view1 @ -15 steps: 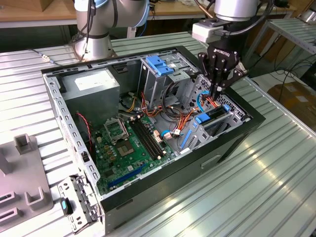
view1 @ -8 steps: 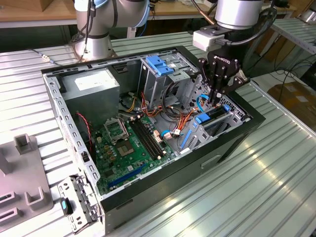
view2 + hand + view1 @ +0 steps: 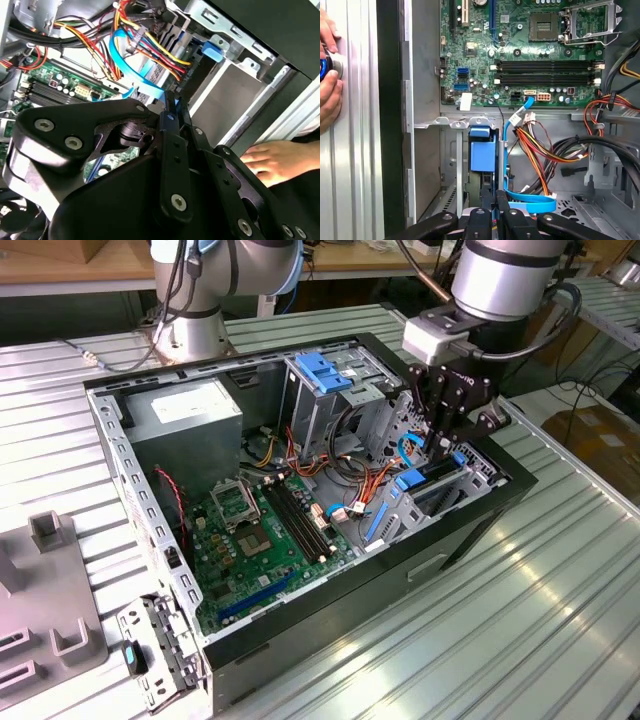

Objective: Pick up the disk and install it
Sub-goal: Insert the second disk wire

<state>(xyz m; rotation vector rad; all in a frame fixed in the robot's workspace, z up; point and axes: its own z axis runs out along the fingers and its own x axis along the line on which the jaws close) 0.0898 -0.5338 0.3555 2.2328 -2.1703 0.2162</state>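
Observation:
The disk [image 3: 437, 477] sits on edge in the drive bay at the exterior view's right end of the open computer case [image 3: 120, 455], a dark slab between blue side rails. One blue rail [image 3: 482, 152] of it shows in the first wrist view, just ahead of my fingertips. My gripper [image 3: 440, 445] hangs directly over the disk, very near its upper edge. In both wrist views the gripper [image 3: 172, 106] [image 3: 495, 196] has its two fingers nearly closed, most likely on something thin between them. A blue flat cable [image 3: 530, 202] loops right beside the fingers.
Bundled red, yellow and orange wires [image 3: 540, 150] crowd the bay's inner side. The motherboard [image 3: 265, 530], a grey power-supply box [image 3: 190, 410] and a metal cage with a blue latch [image 3: 325, 370] fill the case. A person's hands [image 3: 327, 75] rest on the table beside the case.

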